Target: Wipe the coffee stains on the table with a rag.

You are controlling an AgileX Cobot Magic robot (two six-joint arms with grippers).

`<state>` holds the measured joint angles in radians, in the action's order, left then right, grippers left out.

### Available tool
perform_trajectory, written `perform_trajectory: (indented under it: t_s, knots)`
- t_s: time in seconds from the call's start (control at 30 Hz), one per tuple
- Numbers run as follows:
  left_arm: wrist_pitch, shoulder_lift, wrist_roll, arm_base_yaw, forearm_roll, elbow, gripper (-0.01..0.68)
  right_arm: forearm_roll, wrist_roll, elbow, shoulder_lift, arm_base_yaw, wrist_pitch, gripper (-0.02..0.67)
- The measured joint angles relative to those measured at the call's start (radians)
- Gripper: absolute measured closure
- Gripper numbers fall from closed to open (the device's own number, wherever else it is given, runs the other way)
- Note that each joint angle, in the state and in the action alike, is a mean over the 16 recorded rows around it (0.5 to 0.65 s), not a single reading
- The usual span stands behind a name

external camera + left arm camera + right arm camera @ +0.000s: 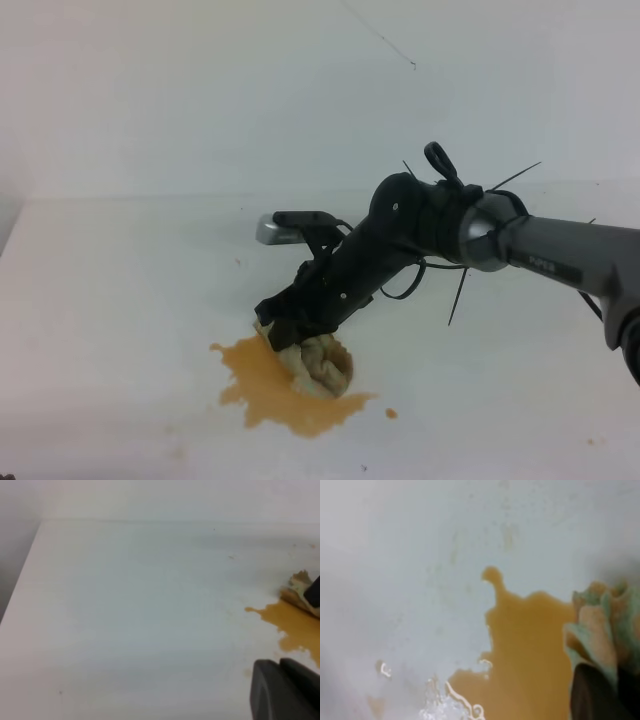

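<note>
The rag (318, 364) sat bunched and wrinkled directly under the tip of the right gripper (285, 325), pinched between its closed jaws and pressed down onto the table (110, 300). In the exterior high view the cloth bulged out below and a little to the right of the fingertips, lying on the upper right part of the coffee stains (275, 392). Its folds looked tan and wet, taking on the colour of the liquid.

The orange-brown blotch spread out from the rag toward the lower left of the gripper, with a jagged edge and a thin tongue pointing away from it. One small droplet (391, 413) lay apart from the blotch, to the right of the gripper tip.

The right wrist view showed the rag (600, 635) at the right edge, just ahead of the dark fingers (592, 695), touching the coffee stains (530, 650), which filled the middle of the frame. Faint smears marked the table (395, 555) beyond the puddle.

The right arm came in from the right side, sloping down to the table.

In the left wrist view only a dark corner of the left gripper (285, 690) showed at the lower right, so I could not tell how its jaws stood. The stains (295, 625) and the rag (300, 587) lay ahead of it, near the right edge.
</note>
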<state>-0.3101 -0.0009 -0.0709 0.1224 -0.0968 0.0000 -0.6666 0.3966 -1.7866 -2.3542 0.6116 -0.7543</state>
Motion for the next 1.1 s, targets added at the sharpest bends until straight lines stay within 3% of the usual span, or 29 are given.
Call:
perform_trajectory:
  t_s: [0.73,1.1]
  knots:
    - [0.0,0.0,0.0,0.0,0.0,0.0,0.675,-0.002,0.069,-0.032,-0.018,0.054,-0.196,0.628]
    - [0.0,0.0,0.0,0.0,0.0,0.0,0.675,0.014,-0.007,-0.194,-0.02,0.063,-0.24,0.628]
